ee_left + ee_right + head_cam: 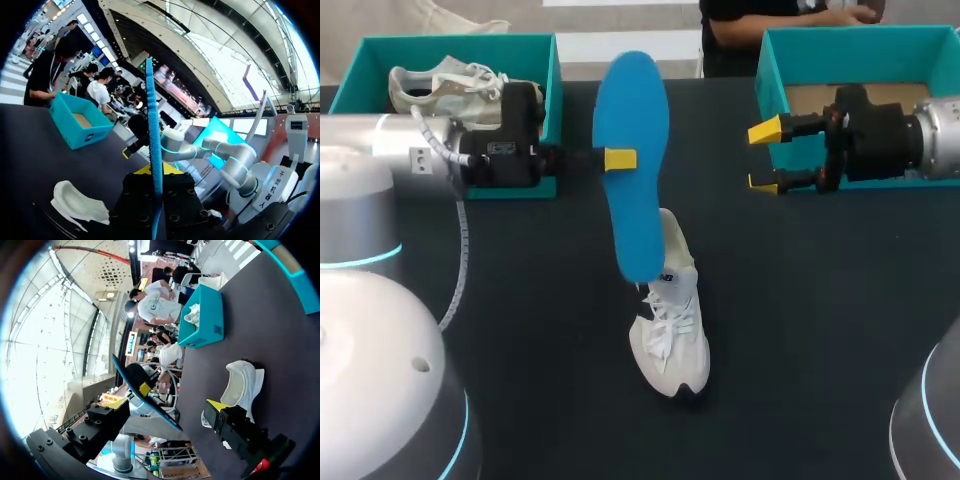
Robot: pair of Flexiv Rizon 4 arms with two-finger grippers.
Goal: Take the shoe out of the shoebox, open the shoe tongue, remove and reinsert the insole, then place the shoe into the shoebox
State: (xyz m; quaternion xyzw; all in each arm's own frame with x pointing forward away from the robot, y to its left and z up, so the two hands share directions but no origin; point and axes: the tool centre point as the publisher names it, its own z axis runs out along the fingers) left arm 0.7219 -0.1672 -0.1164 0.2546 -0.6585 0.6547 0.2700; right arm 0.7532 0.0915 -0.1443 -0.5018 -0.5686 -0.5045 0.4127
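With the left hand (pixel 618 159) pinching the blue foam insole (pixel 635 100) above the white laced shoe (pixel 672 330) on the black desk (pixel 820 330), feed its lower end into the opening while the spread right hand (pixel 765 157) hovers clear of the shoe.

We see a flat blue foam insole (pixel 632 165), cream-white laced sneaker (pixel 670 320), teal cardboard left shoebox (pixel 450 43), teal right shoebox (pixel 860 36) brown inside, our black left gripper (pixel 617 160) and black right gripper (pixel 765 157) tipped yellow, black tabletop (pixel 820 350).
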